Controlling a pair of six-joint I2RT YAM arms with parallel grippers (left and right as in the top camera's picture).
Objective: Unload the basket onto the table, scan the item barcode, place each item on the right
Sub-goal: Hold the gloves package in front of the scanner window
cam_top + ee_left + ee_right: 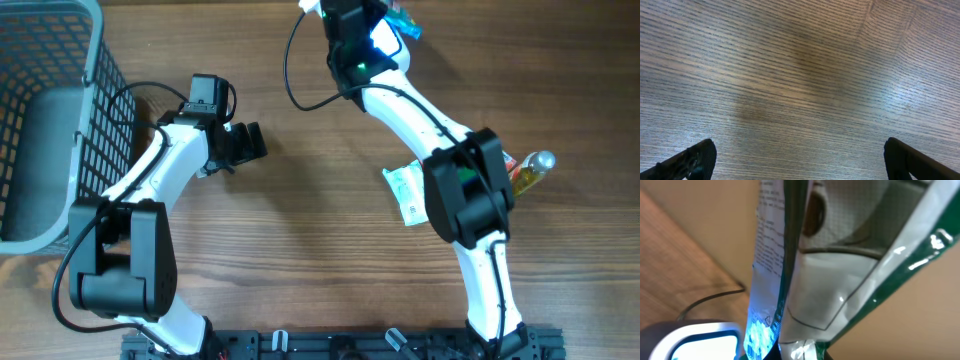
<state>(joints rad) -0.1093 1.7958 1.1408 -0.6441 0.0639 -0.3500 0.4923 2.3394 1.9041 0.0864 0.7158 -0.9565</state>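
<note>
A grey mesh basket (105, 100) stands on the wooden surface (300, 230). The right end effector (380, 18) is clenched on a green-and-white foil packet (840, 280), and the left end effector (245, 143) is released.

legible text: none | packet (830, 290): fine print along one edge, too blurred to read | green-and-white sachet (405, 193): markings too small to read

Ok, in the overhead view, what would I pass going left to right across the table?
Gray wire basket → left pincer, open → white-and-green sachet lying flat → bottle with a yellow label. The green pouch held up top is off the table, so it's skipped.
</note>
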